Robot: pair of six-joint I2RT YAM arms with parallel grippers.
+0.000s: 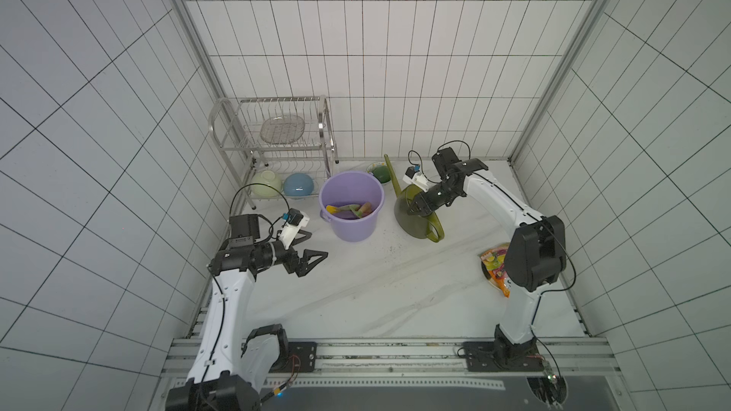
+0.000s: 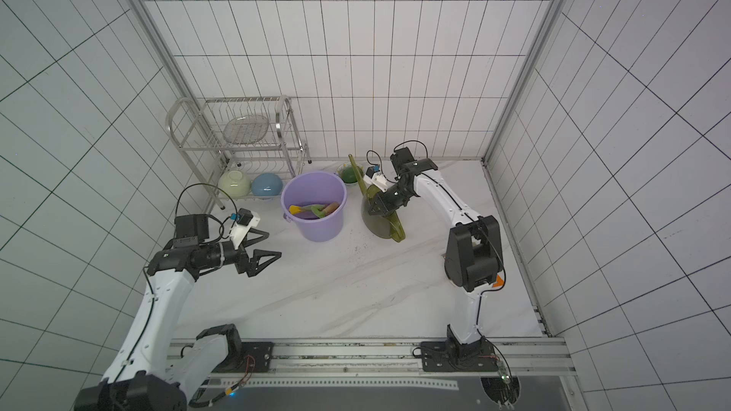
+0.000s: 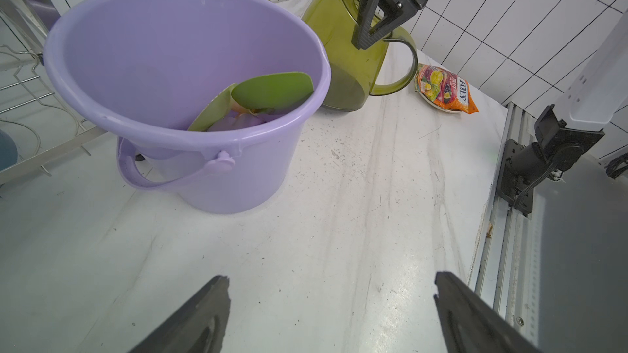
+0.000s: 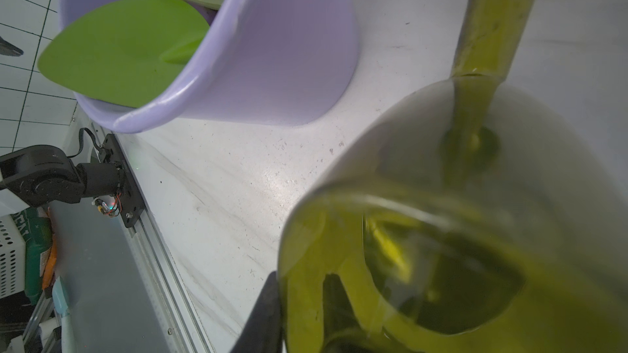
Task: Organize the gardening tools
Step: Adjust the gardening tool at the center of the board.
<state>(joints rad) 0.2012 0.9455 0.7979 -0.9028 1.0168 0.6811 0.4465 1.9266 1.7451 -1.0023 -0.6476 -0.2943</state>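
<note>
Right gripper point(image 1: 412, 209) pinches watering can point(image 1: 419, 229) rim; thin-wall hold may slip, can toppling against bucket point(image 1: 348, 227) at 9 o'clock. Left gripper point(image 1: 318, 245) spread, empty.

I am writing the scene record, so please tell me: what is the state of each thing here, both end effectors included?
left end effector: open, empty.
right end effector: shut on the watering can's rim.
watering can: upright beside the bucket, held.
bucket: upright, trowels inside.
pale green bowl: upside down on the rack.
blue bowl: upside down beside it.
snack packet: lying flat.
</note>
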